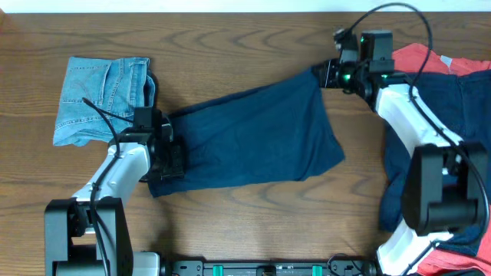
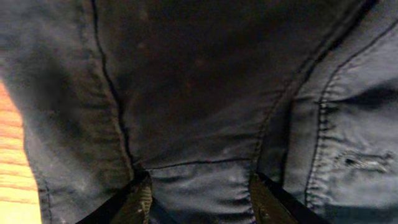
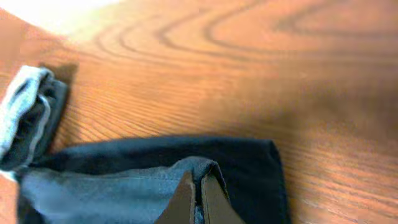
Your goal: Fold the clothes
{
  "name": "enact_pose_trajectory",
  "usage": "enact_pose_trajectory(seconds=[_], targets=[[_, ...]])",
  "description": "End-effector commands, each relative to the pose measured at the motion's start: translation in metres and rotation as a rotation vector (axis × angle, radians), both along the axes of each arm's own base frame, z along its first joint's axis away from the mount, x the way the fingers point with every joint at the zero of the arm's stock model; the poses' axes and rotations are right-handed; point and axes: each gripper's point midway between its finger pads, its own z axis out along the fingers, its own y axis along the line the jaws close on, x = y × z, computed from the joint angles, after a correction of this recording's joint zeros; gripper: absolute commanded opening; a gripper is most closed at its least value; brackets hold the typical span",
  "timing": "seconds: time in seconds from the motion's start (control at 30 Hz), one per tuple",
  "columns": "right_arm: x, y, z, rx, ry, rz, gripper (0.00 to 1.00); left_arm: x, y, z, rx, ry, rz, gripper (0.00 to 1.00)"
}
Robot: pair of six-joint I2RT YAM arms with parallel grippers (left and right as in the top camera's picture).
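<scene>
A dark navy garment [image 1: 253, 134] lies spread across the middle of the table. My left gripper [image 1: 165, 153] is at its left end. In the left wrist view its fingers [image 2: 202, 199] are partly open, with wrinkled navy cloth [image 2: 205, 93] lying between them. My right gripper [image 1: 326, 74] is at the garment's far right corner. In the right wrist view its fingers [image 3: 199, 190] are shut on a raised fold of the navy cloth [image 3: 124, 174], pinched at the edge.
Folded light blue jeans [image 1: 100, 100] lie at the far left, just behind the left gripper, and also show in the right wrist view [image 3: 25, 112]. A pile with a red garment [image 1: 430, 57] and a navy one [image 1: 476, 100] lies at the right under the right arm.
</scene>
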Motion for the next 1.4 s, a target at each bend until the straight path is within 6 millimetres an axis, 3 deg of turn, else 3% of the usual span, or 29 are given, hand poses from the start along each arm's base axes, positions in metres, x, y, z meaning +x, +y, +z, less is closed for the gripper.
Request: enact_pose_trajectory(seconds=[0.0, 0.07, 0.13, 0.17, 0.2, 0.3, 0.4, 0.6, 0.73, 0.8, 0.87, 1.03, 1.37], targets=[[0.014, -0.023, -0.024, -0.078, 0.042, -0.16, 0.02, -0.003, 0.015, -0.002, 0.081, 0.003, 0.007, 0.53], [0.021, -0.025, -0.038, -0.106, 0.039, -0.181, 0.15, -0.003, 0.015, -0.002, 0.08, 0.004, 0.006, 0.57], [0.027, -0.022, -0.054, -0.11, 0.039, -0.178, 0.68, -0.003, 0.015, -0.002, 0.08, 0.004, 0.006, 0.64], [0.027, -0.022, -0.058, -0.111, 0.044, -0.178, 0.78, -0.003, 0.015, -0.002, 0.08, 0.004, 0.006, 0.66], [0.026, -0.023, -0.065, -0.119, 0.057, -0.174, 0.8, -0.003, 0.015, -0.002, 0.08, 0.004, 0.006, 0.69], [0.017, -0.031, -0.069, -0.141, 0.091, -0.158, 0.69, -0.003, 0.015, -0.002, 0.079, 0.005, 0.007, 0.72], [0.001, -0.033, -0.059, -0.147, 0.118, -0.091, 0.65, -0.004, 0.015, -0.002, 0.079, 0.008, 0.006, 0.75], [-0.066, -0.032, -0.037, -0.18, 0.28, 0.024, 0.63, 0.002, 0.014, 0.003, 0.074, -0.005, 0.006, 0.75], [-0.115, -0.03, -0.052, -0.223, 0.474, 0.074, 0.66, 0.007, 0.006, 0.009, 0.026, -0.015, 0.0, 0.75], [-0.126, -0.031, -0.063, -0.258, 0.522, 0.077, 0.64, 0.007, 0.004, 0.01, 0.016, -0.015, -0.002, 0.74], [-0.124, -0.028, -0.076, -0.277, 0.499, 0.083, 0.61, 0.007, 0.004, 0.009, 0.015, -0.015, -0.002, 0.74], [-0.085, -0.02, -0.09, -0.263, 0.27, 0.063, 0.6, 0.007, 0.004, 0.009, 0.016, -0.016, -0.002, 0.74], [-0.052, -0.012, -0.082, -0.195, 0.065, 0.012, 0.61, 0.01, 0.004, 0.01, 0.016, -0.026, -0.002, 0.74]])
